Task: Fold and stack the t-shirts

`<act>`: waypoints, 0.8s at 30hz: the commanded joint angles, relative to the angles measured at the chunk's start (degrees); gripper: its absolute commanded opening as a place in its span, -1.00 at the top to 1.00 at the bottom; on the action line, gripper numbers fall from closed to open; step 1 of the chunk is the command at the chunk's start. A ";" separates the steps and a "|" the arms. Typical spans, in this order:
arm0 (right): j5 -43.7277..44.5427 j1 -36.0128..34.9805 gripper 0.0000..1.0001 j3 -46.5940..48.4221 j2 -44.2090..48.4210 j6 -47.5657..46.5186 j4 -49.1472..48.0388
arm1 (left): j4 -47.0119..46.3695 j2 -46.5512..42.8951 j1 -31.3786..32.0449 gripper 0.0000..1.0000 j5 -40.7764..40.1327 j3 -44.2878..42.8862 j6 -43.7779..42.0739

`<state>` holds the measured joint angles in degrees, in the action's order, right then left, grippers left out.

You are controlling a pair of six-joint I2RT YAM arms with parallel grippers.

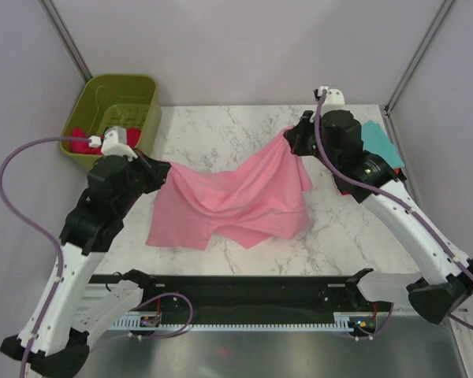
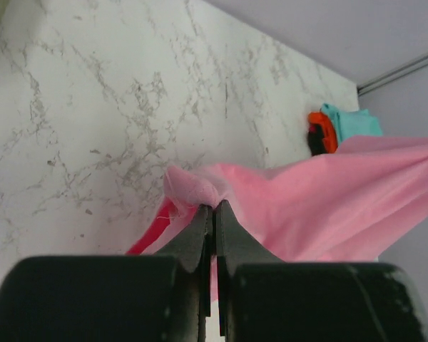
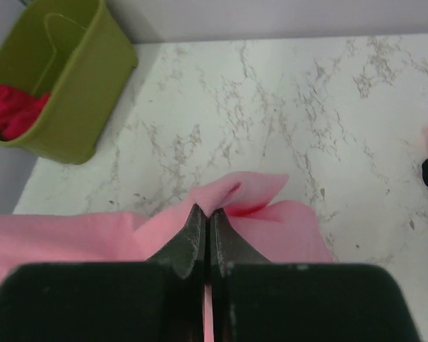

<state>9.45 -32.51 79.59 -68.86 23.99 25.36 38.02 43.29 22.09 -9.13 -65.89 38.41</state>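
Pink shirt [image 1: 236, 197] hangs stretched between the two arms over the marble tabletop [image 1: 221, 130], sagging in the middle, with its lower folds resting on the surface. Left fingers [image 2: 197, 235] are pressed together on a bunched corner at the shirt's 9 o'clock edge, and cloth puffs out just past their tips. Right fingers [image 3: 191, 239] are likewise clamped on the 1 o'clock corner. Red shirt [image 1: 80, 142] lies in the basket [image 1: 118, 79] at the tabletop's 10 o'clock. A teal shirt [image 1: 378, 140] lies at its 2 o'clock edge.
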 commanded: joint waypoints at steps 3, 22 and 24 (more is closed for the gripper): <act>0.84 1.66 1.00 5.84 -1.19 0.45 0.30 | -2.16 0.50 -0.03 0.96 -0.63 -6.88 1.23; -7.17 1.66 0.95 10.73 6.32 -0.69 9.70 | 8.03 -5.34 -0.03 0.96 0.52 -14.88 2.02; -6.21 1.66 0.94 13.30 1.82 -1.39 10.05 | 7.69 1.34 -0.03 0.96 -0.97 -16.64 1.93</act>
<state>0.67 -30.89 89.19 -59.83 23.77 34.70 45.19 35.00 22.09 -7.75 -81.10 39.18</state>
